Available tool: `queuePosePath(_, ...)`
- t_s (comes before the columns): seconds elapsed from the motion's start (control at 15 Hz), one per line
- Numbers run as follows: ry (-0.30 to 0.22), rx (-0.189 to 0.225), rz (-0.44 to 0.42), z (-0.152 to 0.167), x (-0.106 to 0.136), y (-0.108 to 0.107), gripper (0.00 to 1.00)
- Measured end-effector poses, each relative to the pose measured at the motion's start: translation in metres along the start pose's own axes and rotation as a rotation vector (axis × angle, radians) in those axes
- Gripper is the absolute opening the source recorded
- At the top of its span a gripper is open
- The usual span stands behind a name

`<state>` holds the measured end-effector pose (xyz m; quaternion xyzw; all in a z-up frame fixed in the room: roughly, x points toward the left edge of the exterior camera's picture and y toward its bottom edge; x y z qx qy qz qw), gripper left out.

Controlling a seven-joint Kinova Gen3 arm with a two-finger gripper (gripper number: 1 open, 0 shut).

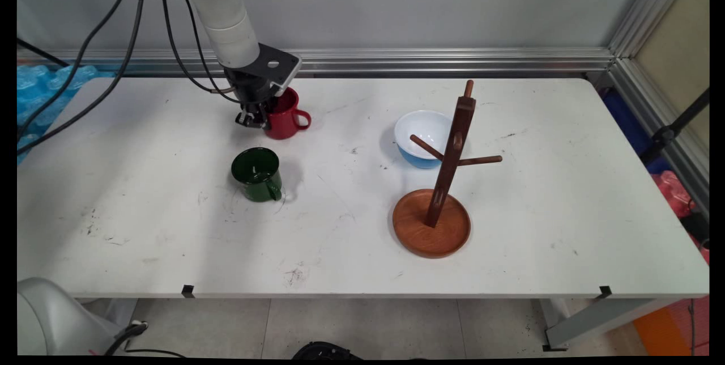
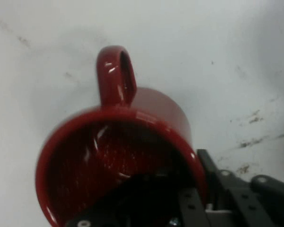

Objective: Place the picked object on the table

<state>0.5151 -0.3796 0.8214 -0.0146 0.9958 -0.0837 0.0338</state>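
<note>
A red mug [image 1: 287, 117] stands at the back left of the white table [image 1: 170, 240], its handle pointing right. My gripper [image 1: 257, 118] comes down on the mug's left wall and is shut on it. In the hand view the red mug [image 2: 113, 161] fills the middle, handle at the top. There my gripper [image 2: 195, 189] has one finger inside the mug and the other outside, with the rim pinched between them. A dark green mug [image 1: 257, 175] stands a little nearer the front, apart from the gripper.
A wooden mug tree [image 1: 450, 155] with bare pegs rises from its round base [image 1: 430, 234] right of centre. A bowl [image 1: 422, 135], white inside and blue outside, sits just behind it. Black cables hang from the arm at the upper left.
</note>
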Motion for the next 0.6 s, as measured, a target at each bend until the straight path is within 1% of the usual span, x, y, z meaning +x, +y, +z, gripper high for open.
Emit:
queuePosePath(0.07, 0.003, -0.001, 0.000, 0.0011, 0.0005, 0.0003, 1.00)
queuePosePath(0.6, 0.022, 0.001, 0.004, 0.0057, 0.0031, 0.0037, 1.00)
